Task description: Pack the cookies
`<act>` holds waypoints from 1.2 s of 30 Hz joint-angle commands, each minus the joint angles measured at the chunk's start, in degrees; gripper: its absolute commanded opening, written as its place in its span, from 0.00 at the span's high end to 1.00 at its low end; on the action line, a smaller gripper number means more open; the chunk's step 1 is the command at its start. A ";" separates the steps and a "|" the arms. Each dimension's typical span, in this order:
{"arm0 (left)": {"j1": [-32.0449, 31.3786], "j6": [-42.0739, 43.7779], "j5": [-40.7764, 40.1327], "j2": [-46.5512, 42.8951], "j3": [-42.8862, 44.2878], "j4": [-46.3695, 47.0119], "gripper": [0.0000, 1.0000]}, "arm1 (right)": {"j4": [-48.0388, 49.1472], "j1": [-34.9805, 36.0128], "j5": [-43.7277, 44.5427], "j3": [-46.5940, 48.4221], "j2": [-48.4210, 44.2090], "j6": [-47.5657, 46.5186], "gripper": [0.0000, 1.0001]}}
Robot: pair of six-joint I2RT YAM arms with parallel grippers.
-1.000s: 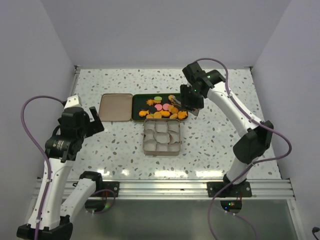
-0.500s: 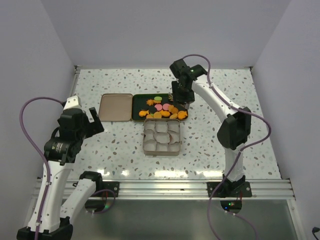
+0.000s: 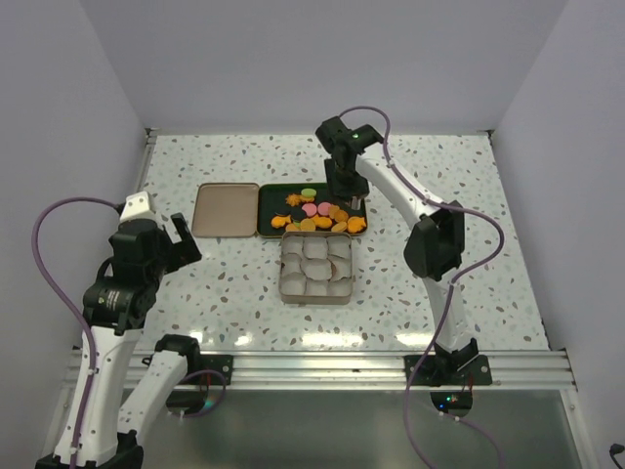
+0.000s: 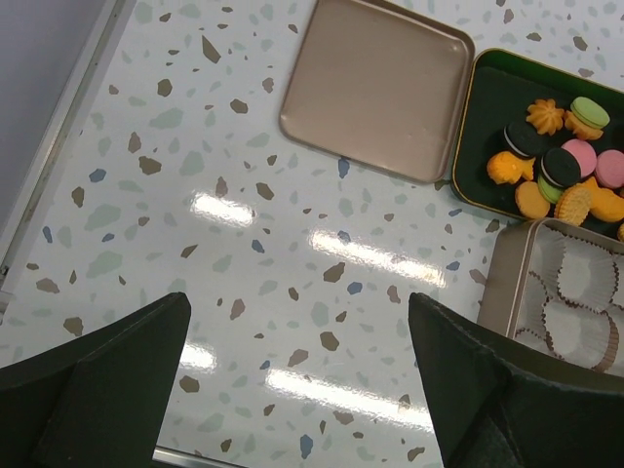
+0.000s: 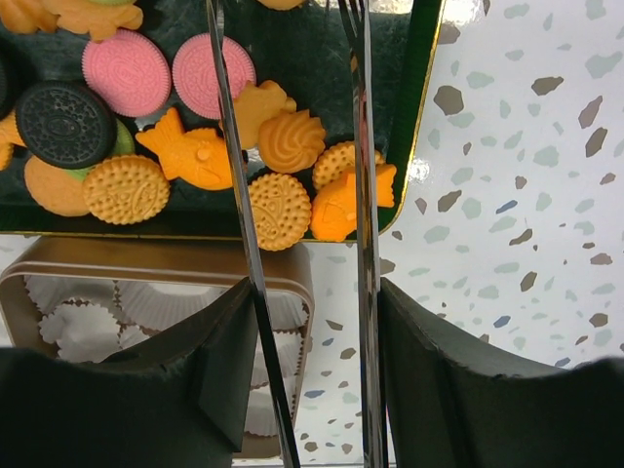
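The right tool [image 5: 314, 292] clamps a pair of tweezers [image 5: 229, 127], blades parted over the cookies [image 5: 280, 208] heaped in the green tray [image 5: 424, 117] just beyond the tin [image 5: 146, 255] at mid bench [image 4: 195, 146]; the left tool [image 4: 297, 302] hangs wide and empty. I'd straddle one edge cookie, pinch gently, lift straight. They lie flat; the rounds have no long axis, the orange fish [image 5: 195, 154] runs roughly left-right.

Two thin metal tong blades [image 5: 234, 185] are seen held apart between the fingers of the right gripper [image 5: 314, 327]. Their tips reach ahead over the cookies [image 5: 278, 210] in a dark green tray [image 5: 425, 117]. A tan tin [image 5: 146, 255] of white paper cups [image 5: 83, 322] is noted left of the fingers, just beside the tray.
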 commanded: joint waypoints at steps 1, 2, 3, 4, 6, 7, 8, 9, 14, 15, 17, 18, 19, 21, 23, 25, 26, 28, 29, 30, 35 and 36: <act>-0.20 0.94 -0.95 -0.71 0.14 1.63 0.00 | -2.04 0.49 1.71 0.98 0.15 -0.17 0.48; -0.20 0.94 -1.04 -0.80 0.05 1.89 0.00 | -1.87 0.49 1.63 0.54 0.06 -0.08 0.48; -0.12 0.94 -1.04 -0.71 -0.04 1.98 0.00 | -1.69 0.58 1.63 -0.25 0.06 0.09 0.48; -0.20 0.94 -1.04 -0.80 -0.30 2.16 0.00 | -1.60 0.58 1.37 -0.52 0.06 0.18 0.49; -0.20 0.94 -1.04 -0.62 -0.30 2.25 0.00 | -1.51 0.58 1.01 -1.13 0.24 0.27 0.49; -0.20 0.85 -1.04 -0.71 -0.39 2.25 0.00 | -1.34 0.58 1.10 -1.22 0.33 0.27 0.49; -0.20 0.94 -1.04 -0.80 -0.31 2.34 0.00 | -1.08 0.58 0.75 -1.40 0.33 0.27 0.51; -0.20 0.85 -1.04 -0.97 -0.39 2.34 0.00 | -0.90 0.58 0.57 -1.31 0.76 -0.08 0.53; -0.20 0.94 -1.04 -2.38 -0.74 2.51 0.00 | -1.51 0.58 0.83 0.36 2.44 -0.70 0.61; -0.20 0.85 -1.04 -2.55 -0.83 2.51 0.00 | -1.43 0.58 0.75 0.18 2.44 -0.61 0.61; -0.20 0.94 -0.95 -2.64 -0.92 2.51 0.00 | -1.34 0.58 0.66 0.01 2.26 -0.61 0.62; -0.20 0.85 -0.87 -2.64 -0.92 2.60 0.00 | -1.42 0.58 0.92 0.44 2.26 -0.96 0.64; -0.20 0.85 -0.87 -2.47 -0.92 2.60 0.00 | -2.03 0.58 1.18 0.88 2.09 -0.96 0.65; -0.20 1.02 -0.43 -1.85 -0.74 2.43 0.00 | -2.83 0.58 1.45 2.63 1.56 -1.14 0.66; -0.20 1.02 -0.60 -1.41 -0.66 2.42 0.00 | -3.36 0.58 1.28 3.69 0.07 -0.96 0.66; -0.20 0.67 -1.65 -1.41 -0.83 2.42 0.00 | -3.80 0.58 1.01 4.40 -1.33 -0.96 0.66; -0.20 0.59 -1.83 -1.50 -0.92 2.60 0.00 | -3.97 0.49 1.01 4.40 -2.73 -0.96 0.66; -0.20 0.67 -1.40 -2.02 -1.62 3.21 0.00 | -4.24 0.58 0.49 3.35 -4.50 -0.87 0.66; -0.20 0.85 -1.13 -2.03 -1.62 3.22 0.00 | -4.15 0.58 0.31 2.56 -6.68 -0.70 0.66; -0.20 1.11 -1.04 -1.85 -1.62 3.22 0.00 | -3.89 0.58 -0.04 0.99 -7.83 -0.70 0.66; -0.20 1.55 -0.52 -0.80 -1.62 3.74 0.00 | -3.71 0.84 -3.02 -4.11 -14.87 0.18 0.66; -0.20 1.64 -0.34 -0.71 -1.62 3.83 0.00 | -3.19 1.28 -3.47 -5.08 -17.66 0.44 0.66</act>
